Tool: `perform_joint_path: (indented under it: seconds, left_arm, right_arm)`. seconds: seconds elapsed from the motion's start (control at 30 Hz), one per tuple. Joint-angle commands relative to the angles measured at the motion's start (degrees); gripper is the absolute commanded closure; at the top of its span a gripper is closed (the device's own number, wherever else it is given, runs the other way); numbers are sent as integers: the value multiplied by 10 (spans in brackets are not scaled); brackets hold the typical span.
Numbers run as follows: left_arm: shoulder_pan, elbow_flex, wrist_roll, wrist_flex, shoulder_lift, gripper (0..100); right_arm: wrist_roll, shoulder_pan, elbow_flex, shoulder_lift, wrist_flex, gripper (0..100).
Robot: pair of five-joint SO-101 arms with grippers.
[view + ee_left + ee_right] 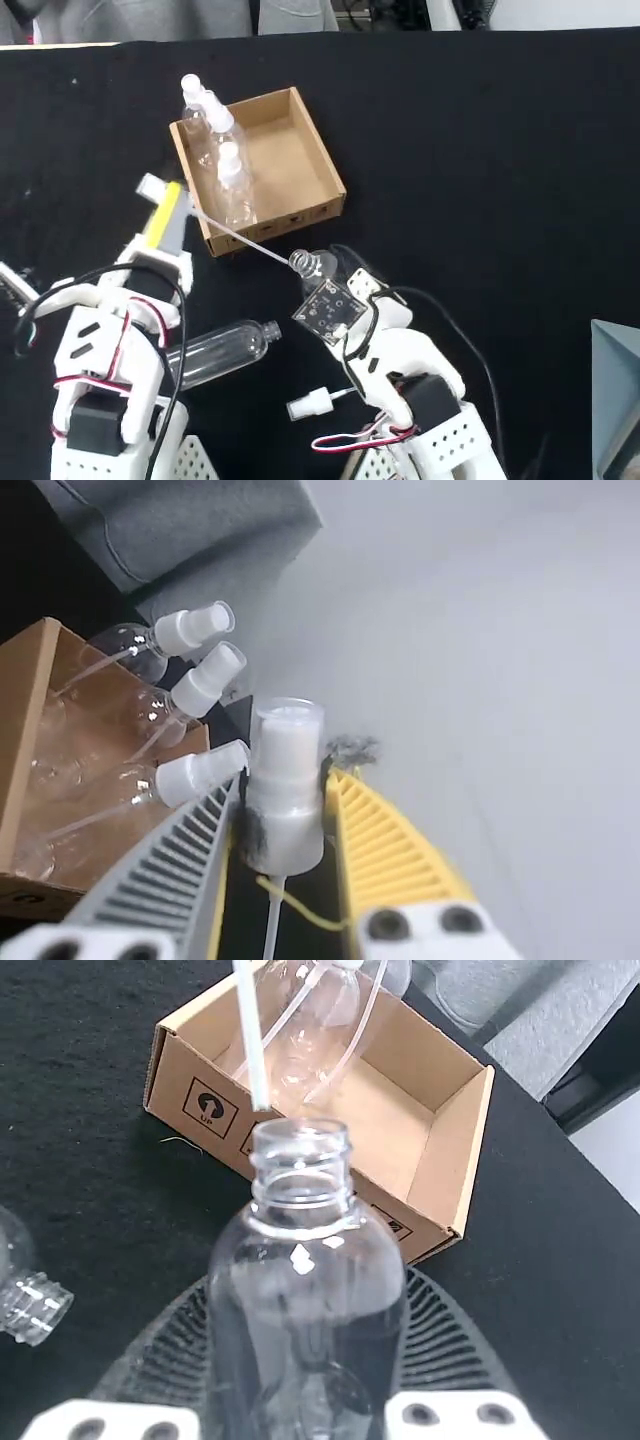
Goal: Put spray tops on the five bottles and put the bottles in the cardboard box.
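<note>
Left gripper (288, 790) slants spray top (285, 750) tube to bottle (300, 1260) in right gripper (310, 1305).

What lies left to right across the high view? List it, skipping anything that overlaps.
Spray top in the left gripper → three capped bottles in the cardboard box → open bottle in the right gripper → grey object at the right edge.

- We see a black table (500, 150).
- A cardboard box (285, 165) sits toward eleven o'clock.
- An uncapped bottle (215, 352) lies on its side at seven.
- A loose spray top (312, 403) lies near six.
</note>
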Motion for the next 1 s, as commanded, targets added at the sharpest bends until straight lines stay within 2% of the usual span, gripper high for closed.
perform_joint_path:
  seconds: [0.0,0.2,0.77,0.97]
  left_arm:
    - [26,-12,3,-12,-6,970]
    - [46,-4,1,-17,-6,970]
    - [40,-32,-1,-11,-6,970]
    - [32,-34,-23,-11,-6,970]
  right_arm:
    - [6,-13,-2,-27,3,903]
    - [6,-13,-2,-27,3,903]
    - [6,-12,-2,-27,3,903]
    - [6,-11,-2,-27,2,903]
